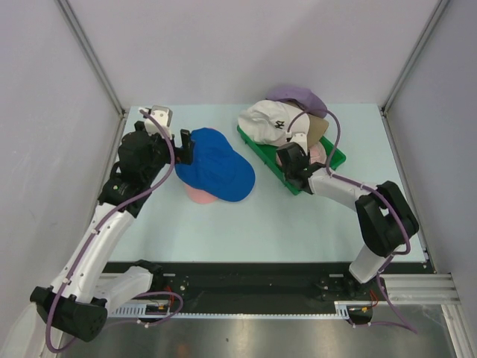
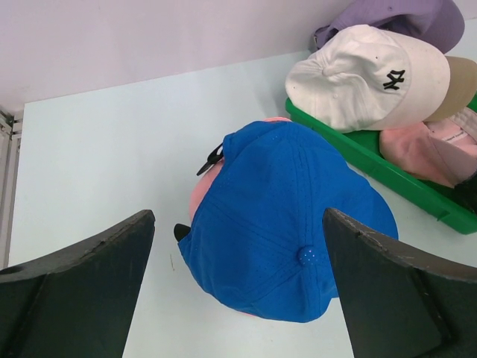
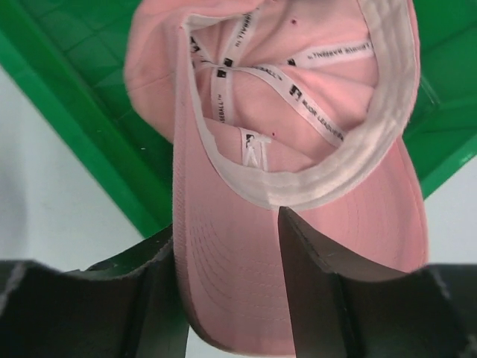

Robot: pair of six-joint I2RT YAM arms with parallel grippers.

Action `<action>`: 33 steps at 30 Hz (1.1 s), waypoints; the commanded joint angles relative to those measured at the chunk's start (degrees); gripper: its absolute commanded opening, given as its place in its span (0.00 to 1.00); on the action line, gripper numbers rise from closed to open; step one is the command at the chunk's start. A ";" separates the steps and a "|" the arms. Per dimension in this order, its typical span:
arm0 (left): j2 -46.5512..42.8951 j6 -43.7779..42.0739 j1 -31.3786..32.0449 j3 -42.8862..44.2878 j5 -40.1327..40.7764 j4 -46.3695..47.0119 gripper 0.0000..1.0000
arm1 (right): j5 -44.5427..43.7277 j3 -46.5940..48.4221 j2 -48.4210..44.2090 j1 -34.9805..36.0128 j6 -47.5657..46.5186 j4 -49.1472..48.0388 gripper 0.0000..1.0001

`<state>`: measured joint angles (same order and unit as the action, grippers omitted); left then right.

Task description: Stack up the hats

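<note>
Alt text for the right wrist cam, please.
An upturned pink cap lies in a green tray, its lining and seam tape showing. Its brim reaches toward the camera, part of it between the two dark fingers of the right tool; whether they grip it is unclear.

Counter [image 1: 298, 224]: blue cap [image 1: 220, 165] atop pink cap [image 1: 198, 195]; green tray [image 1: 264, 157] holding white cap [image 1: 268, 123] with tan brim, lavender cap [image 1: 298, 97].

The left arm [image 1: 94, 245] and right arm [image 1: 343, 188] share white links, black joints, purple cables.
</note>
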<state>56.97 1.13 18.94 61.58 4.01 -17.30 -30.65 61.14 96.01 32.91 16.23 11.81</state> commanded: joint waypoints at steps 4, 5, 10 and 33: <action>-1.34 0.98 0.13 -0.23 0.65 1.92 1.00 | -0.12 -2.96 -3.90 -3.72 -1.20 -1.00 0.35; -1.34 1.07 0.13 -0.23 0.73 2.01 1.00 | 1.46 -2.96 -3.81 -4.94 -1.29 -1.18 0.12; -1.69 0.90 0.13 -0.24 1.26 1.92 1.00 | 9.47 -0.07 -9.67 -6.01 -4.80 4.25 0.00; -2.92 1.25 0.13 -0.85 3.10 2.10 1.00 | 57.34 3.63 -33.24 -18.40 10.20 10.08 0.00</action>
<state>54.74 1.54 18.94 60.95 5.63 -17.10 15.00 62.13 66.22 14.96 21.10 27.20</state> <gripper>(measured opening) 0.996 0.056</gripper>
